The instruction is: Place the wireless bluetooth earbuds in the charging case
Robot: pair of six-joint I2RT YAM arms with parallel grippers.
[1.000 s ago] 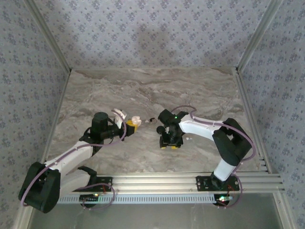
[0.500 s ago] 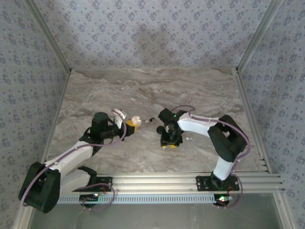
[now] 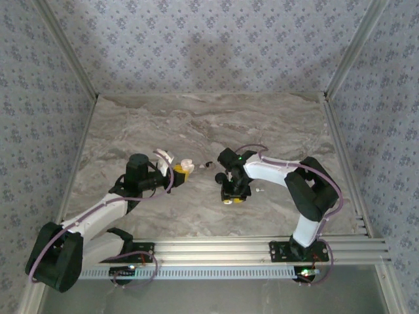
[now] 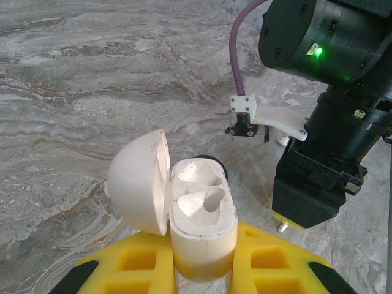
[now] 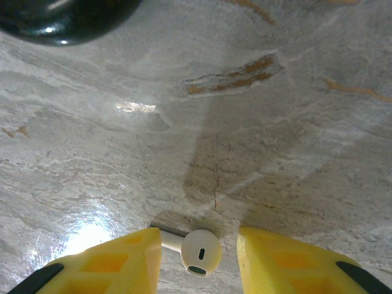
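Note:
My left gripper (image 4: pixel 202 266) is shut on the charging case (image 4: pixel 202 214) and holds it upright above the table. The case lid (image 4: pixel 138 180) hangs open to the left, and both sockets are empty. In the top view the case (image 3: pixel 186 167) sits at the tip of the left gripper (image 3: pixel 178 169). My right gripper (image 5: pixel 199 245) points down at the table with one white earbud (image 5: pixel 201 251) lying between its yellow fingers (image 5: pixel 275 260). The earbud's stem touches the left finger, and a gap remains on the right. A second earbud (image 3: pixel 260 190) lies on the table just right of the right gripper (image 3: pixel 230 198).
A black round disc (image 3: pixel 208 164) lies on the marble table (image 3: pixel 196 124) between the two grippers; in the right wrist view the disc (image 5: pixel 61 18) is at the top left. Patterned walls close the table on three sides. An aluminium rail (image 3: pixel 216 252) runs along the near edge.
The right gripper has stayed in nearly the same place at the table, and its fingers have narrowed around the earbud. The left arm and the case have not moved.

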